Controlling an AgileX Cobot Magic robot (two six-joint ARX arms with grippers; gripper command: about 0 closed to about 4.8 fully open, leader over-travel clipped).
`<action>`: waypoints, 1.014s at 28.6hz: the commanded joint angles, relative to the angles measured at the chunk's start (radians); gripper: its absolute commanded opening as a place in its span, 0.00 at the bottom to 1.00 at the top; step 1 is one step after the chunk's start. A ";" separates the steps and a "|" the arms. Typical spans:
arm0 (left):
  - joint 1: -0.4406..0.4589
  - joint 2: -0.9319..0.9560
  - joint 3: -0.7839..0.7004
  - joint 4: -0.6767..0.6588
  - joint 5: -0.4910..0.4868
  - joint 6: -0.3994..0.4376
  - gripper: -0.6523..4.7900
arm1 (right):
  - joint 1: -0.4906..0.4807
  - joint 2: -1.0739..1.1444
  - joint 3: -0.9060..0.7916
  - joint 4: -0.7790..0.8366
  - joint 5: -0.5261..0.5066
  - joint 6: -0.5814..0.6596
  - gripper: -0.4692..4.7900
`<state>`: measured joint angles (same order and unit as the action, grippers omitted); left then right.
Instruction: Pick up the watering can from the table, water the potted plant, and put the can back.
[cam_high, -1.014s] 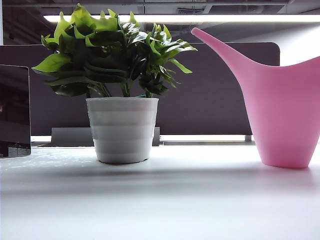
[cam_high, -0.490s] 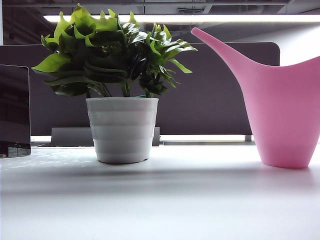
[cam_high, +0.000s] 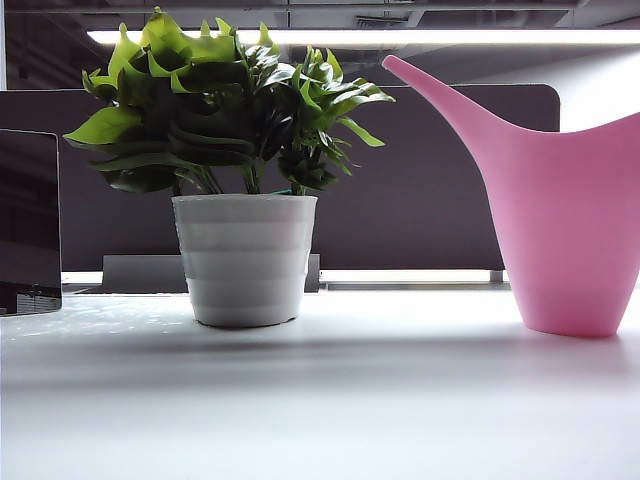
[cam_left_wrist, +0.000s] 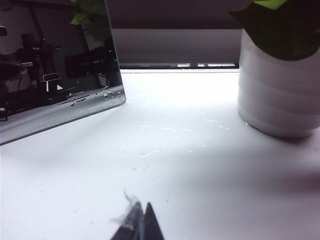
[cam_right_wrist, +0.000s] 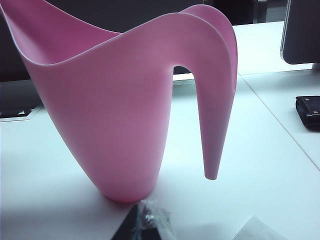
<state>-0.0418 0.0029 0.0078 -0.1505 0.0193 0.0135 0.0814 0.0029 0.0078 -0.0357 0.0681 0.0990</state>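
The pink watering can (cam_high: 570, 215) stands upright on the white table (cam_high: 330, 410) at the right, its long spout pointing up and left toward the potted plant (cam_high: 245, 255). In the right wrist view the watering can (cam_right_wrist: 125, 105) fills the frame with its handle hanging free, and my right gripper (cam_right_wrist: 147, 220) sits shut just in front of its base, holding nothing. My left gripper (cam_left_wrist: 140, 220) is shut too, low over the table, with the white pot (cam_left_wrist: 277, 95) ahead to one side. Neither gripper shows in the exterior view.
A dark glossy panel (cam_left_wrist: 55, 65) leans on the table near the left gripper and appears at the left edge (cam_high: 28, 220). A dark partition (cam_high: 420, 200) runs behind. A black object (cam_right_wrist: 307, 107) lies past a table seam beside the can.
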 joint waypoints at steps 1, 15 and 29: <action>0.000 0.001 0.001 0.010 0.002 0.008 0.11 | 0.001 -0.001 -0.006 0.017 0.004 -0.002 0.09; 0.000 0.001 0.001 0.151 0.002 -0.048 0.11 | 0.001 -0.001 -0.006 0.017 0.004 -0.002 0.09; 0.000 0.001 0.001 0.151 0.003 -0.048 0.11 | 0.001 -0.001 -0.006 0.017 0.004 -0.002 0.09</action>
<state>-0.0418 0.0029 0.0078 -0.0116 0.0189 -0.0315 0.0814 0.0029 0.0078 -0.0357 0.0681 0.0990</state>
